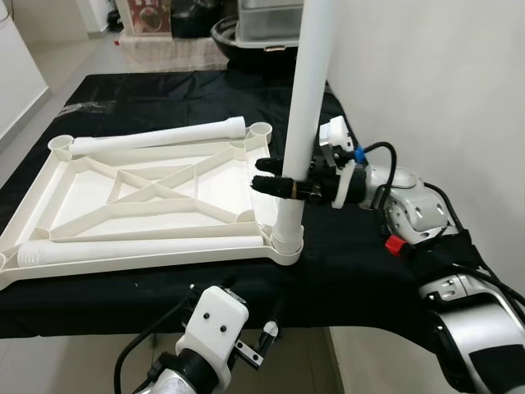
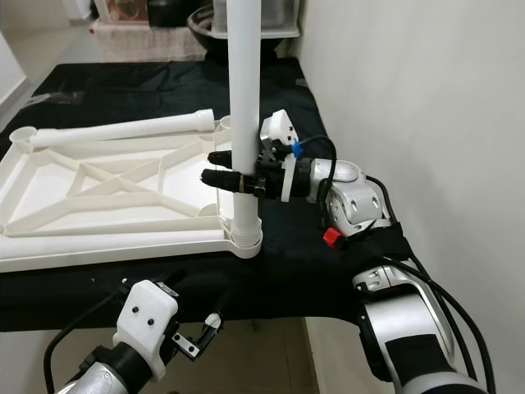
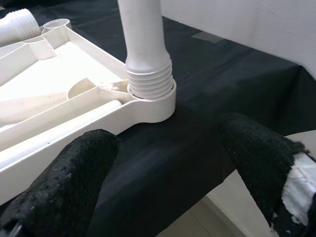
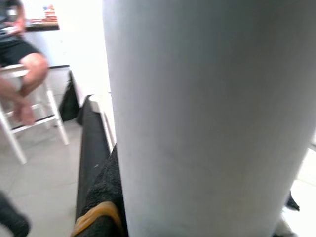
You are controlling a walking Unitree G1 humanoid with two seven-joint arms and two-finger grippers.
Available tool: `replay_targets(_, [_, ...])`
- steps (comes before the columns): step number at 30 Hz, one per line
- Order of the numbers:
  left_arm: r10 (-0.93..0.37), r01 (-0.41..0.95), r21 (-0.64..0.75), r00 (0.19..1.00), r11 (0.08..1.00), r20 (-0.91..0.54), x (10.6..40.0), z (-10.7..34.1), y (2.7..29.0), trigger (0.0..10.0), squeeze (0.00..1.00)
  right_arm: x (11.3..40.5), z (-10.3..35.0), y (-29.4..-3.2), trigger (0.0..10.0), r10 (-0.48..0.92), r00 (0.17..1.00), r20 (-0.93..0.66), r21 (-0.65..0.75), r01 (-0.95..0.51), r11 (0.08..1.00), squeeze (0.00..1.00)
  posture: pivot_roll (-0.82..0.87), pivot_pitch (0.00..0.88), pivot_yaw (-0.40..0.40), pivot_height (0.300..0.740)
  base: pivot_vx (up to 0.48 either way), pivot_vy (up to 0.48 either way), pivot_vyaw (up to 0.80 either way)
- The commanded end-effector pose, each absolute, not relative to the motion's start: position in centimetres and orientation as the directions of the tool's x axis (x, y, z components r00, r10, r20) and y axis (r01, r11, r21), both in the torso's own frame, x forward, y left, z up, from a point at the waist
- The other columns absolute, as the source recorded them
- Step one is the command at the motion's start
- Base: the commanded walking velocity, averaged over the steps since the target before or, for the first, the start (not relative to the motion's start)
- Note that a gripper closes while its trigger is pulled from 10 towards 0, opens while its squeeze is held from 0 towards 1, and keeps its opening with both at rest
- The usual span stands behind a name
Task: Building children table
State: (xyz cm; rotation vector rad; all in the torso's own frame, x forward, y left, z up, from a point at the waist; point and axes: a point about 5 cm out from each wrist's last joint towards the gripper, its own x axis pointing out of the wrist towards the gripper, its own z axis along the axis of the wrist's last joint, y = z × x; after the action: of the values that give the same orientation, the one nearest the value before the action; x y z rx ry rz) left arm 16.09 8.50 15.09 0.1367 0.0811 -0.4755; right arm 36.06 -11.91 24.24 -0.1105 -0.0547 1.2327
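A white plastic tabletop (image 1: 82, 176) lies upside down on a black-covered table. One white table leg (image 1: 310, 90) stands upright in the near right corner socket (image 1: 287, 244). My right gripper (image 1: 267, 185) is shut on this leg a little above the socket, and the leg (image 4: 197, 123) looms close in the right wrist view. Two more legs lie loose on the tabletop, one along its far edge (image 1: 160, 137) and one along its near edge (image 1: 139, 249). My left gripper (image 1: 262, 341) hangs open at the table's front edge, facing the socket (image 3: 153, 106).
A white wall (image 1: 426, 74) runs close along the table's right side. Plastic bins (image 1: 267, 20) and a dark basin (image 1: 225, 37) stand beyond the far end. A person (image 4: 19, 64) sits on a stool in the right wrist view. Tiled floor lies below the front edge.
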Motion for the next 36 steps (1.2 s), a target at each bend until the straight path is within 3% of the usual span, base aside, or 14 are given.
replay_targets(1, [-0.450, 0.463, 0.116, 0.885, 0.879, -0.123, 16.1, 14.7, 8.5, 10.0, 0.00, 36.3, 21.5, -12.2, 10.0, 0.910, 0.400, -0.110, -0.052, -0.917, 0.396, 0.00, 0.13, 0.158, -0.020, 0.740, 0.000, 0.000, 0.00])
replay_targets(3, [-0.447, 0.460, 0.120, 0.886, 0.880, -0.119, 16.2, 14.8, 8.6, 10.0, 0.00, 36.2, 21.1, -12.3, 10.0, 0.876, 0.474, -0.089, -0.057, -0.880, 0.471, 0.00, 0.12, 0.160, -0.020, 0.740, 0.000, 0.000, 0.00])
replay_targets(11, [-0.444, 0.456, 0.129, 0.889, 0.881, -0.112, 16.4, 14.9, 8.8, 10.0, 0.00, 35.6, 20.6, -12.4, 10.0, 0.828, 0.560, -0.035, -0.044, -0.829, 0.558, 0.00, 0.12, 0.161, -0.016, 0.740, 0.000, 0.000, 0.00])
replay_targets(19, [-0.446, 0.457, 0.136, 0.889, 0.879, -0.106, 16.6, 15.0, 8.8, 10.0, 0.00, 35.6, 20.2, -12.5, 10.0, 0.619, 0.785, 0.000, -0.019, -0.619, 0.785, 0.00, 0.12, 0.159, -0.009, 0.740, 0.000, 0.000, 0.00])
replay_targets(26, [-0.444, 0.455, 0.141, 0.890, 0.879, -0.101, 16.8, 15.0, 8.9, 10.0, 0.00, 35.6, 20.2, -12.2, 10.0, 0.527, 0.850, 0.002, -0.015, -0.527, 0.850, 0.00, 0.12, 0.155, -0.012, 0.740, 0.000, 0.000, 0.00])
replay_targets(33, [-0.443, 0.454, 0.142, 0.891, 0.880, -0.102, 16.8, 14.9, 8.9, 10.0, 0.00, 34.8, 20.2, -11.4, 10.0, 0.424, 0.905, 0.042, -0.096, -0.419, 0.903, 0.00, 0.12, 0.147, -0.016, 0.740, 0.000, 0.000, 0.00])
replay_targets(36, [-0.445, 0.455, 0.143, 0.890, 0.879, -0.100, 16.9, 14.9, 8.8, 10.0, 0.00, 34.7, 20.1, -11.6, 10.0, 0.296, 0.955, 0.028, -0.147, -0.289, 0.946, 0.00, 0.11, 0.143, -0.014, 0.740, 0.000, 0.000, 0.00])
